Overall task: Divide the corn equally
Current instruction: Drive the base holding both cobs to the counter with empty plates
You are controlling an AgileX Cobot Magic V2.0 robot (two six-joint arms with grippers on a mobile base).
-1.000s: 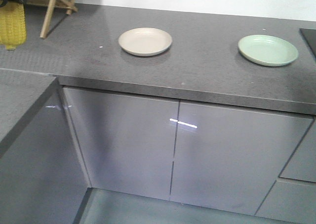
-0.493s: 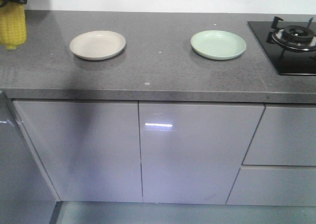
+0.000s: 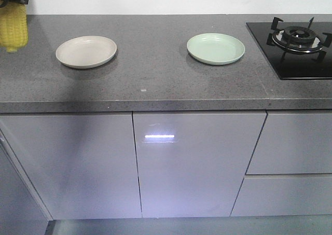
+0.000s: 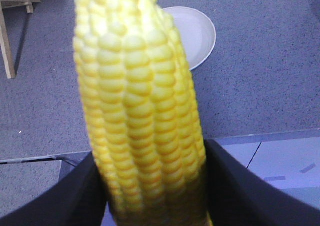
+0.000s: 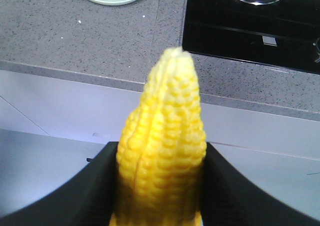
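Our left hand (image 4: 157, 186) is clamped on a corn cob (image 4: 137, 101). Its dark fingers (image 4: 75, 201) press both sides of the thick end, and the tapered end points away from the wrist. In the front view that cob hangs tip down to the left of the beige plate (image 3: 86, 52), off the grey table (image 3: 155, 79), while from the wrist it hides part of the plate's rim.

Our right hand (image 5: 160, 186) is closed the same way on a second cob (image 5: 162, 136), gripped near the base with its tip free. It is not in the front view, but it is held out beyond the table's front edge, well to the right of the beige plate.

Right of the beige plate lies a green plate (image 3: 215, 48) — both are bare — and farther right is a black hob (image 3: 293, 43).
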